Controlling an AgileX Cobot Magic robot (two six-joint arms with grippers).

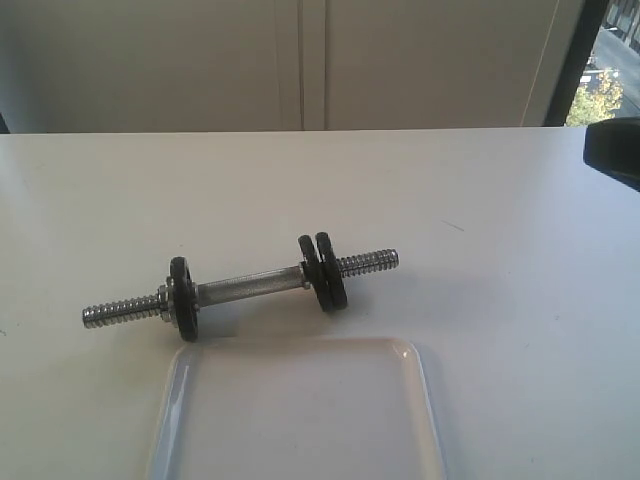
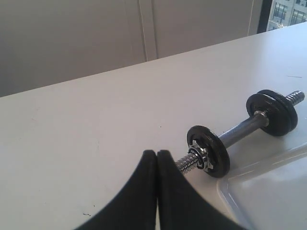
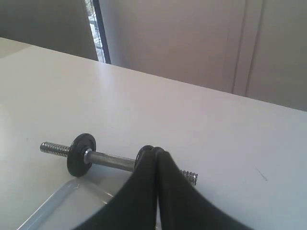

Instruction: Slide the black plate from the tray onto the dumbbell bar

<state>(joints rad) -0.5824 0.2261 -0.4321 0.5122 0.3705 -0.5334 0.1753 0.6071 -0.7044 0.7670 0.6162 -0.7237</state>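
Observation:
The dumbbell bar (image 1: 250,285) lies on the white table, its chrome rod threaded at both ends. It carries three black plates: one (image 1: 183,297) near its left end and two side by side (image 1: 323,270) near its right end. In front of it sits the clear tray (image 1: 300,345), and the part of it in view holds nothing. My left gripper (image 2: 157,153) is shut and empty, high above the table. My right gripper (image 3: 154,149) is shut and empty too, well off to the right of the bar. Only the right gripper shows in the exterior view.
My right gripper, a dark blurred shape (image 1: 612,150), juts in at the table's far right edge. A pale wall with panel seams stands behind the table. The tray's front runs out of the exterior view.

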